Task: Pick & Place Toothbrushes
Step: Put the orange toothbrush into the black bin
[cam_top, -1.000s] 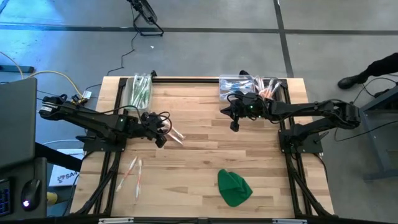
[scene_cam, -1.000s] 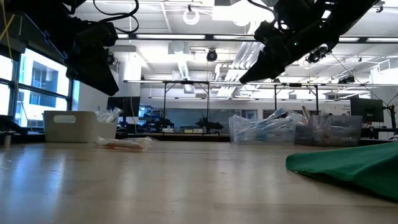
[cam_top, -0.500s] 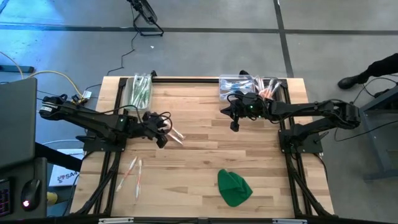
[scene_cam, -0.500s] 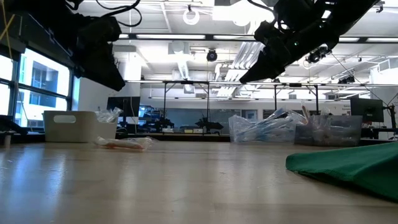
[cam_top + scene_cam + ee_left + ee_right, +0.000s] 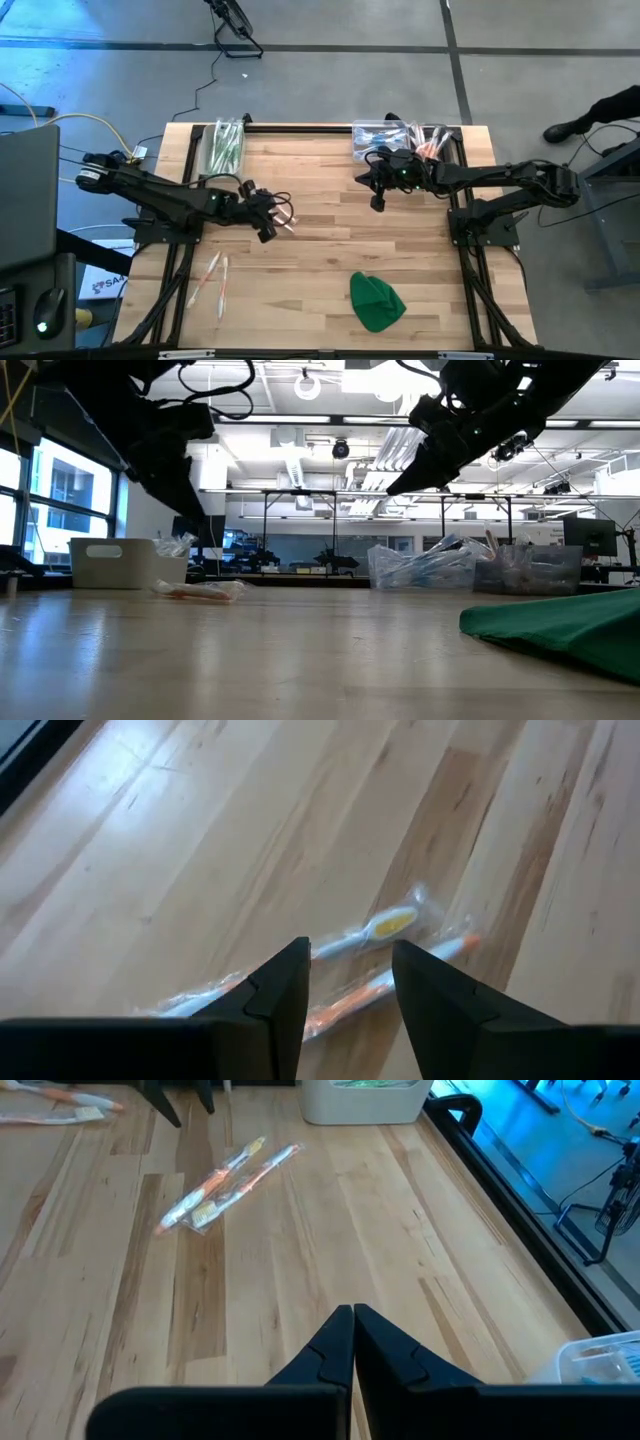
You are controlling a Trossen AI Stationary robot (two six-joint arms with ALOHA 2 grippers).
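Note:
Two orange-accented toothbrushes (image 5: 385,928) in clear wrap lie side by side on the wooden table (image 5: 400,250), left of its middle; they also show in the high view (image 5: 286,222) and the right wrist view (image 5: 225,1185). My left gripper (image 5: 350,958) hovers part open well above them, slanting down, one finger on either side of their wrap, touching nothing. It also shows in the high view (image 5: 268,227). Two more toothbrushes (image 5: 212,280) lie near the front left. My right gripper (image 5: 352,1320) hangs shut and empty over the far right part of the table (image 5: 378,202).
A white bin (image 5: 224,146) with green toothbrushes stands at the far left. Clear bins (image 5: 400,137) with more stand at the far right. A green cloth lump (image 5: 376,300) lies near the front, right of centre. Bare wood lies between the two arms.
My left gripper has moved toward the table's right edge and a little down, over the two orange toothbrushes, and has rolled about its own axis. Its fingers stay part open. The toothbrushes have not moved.

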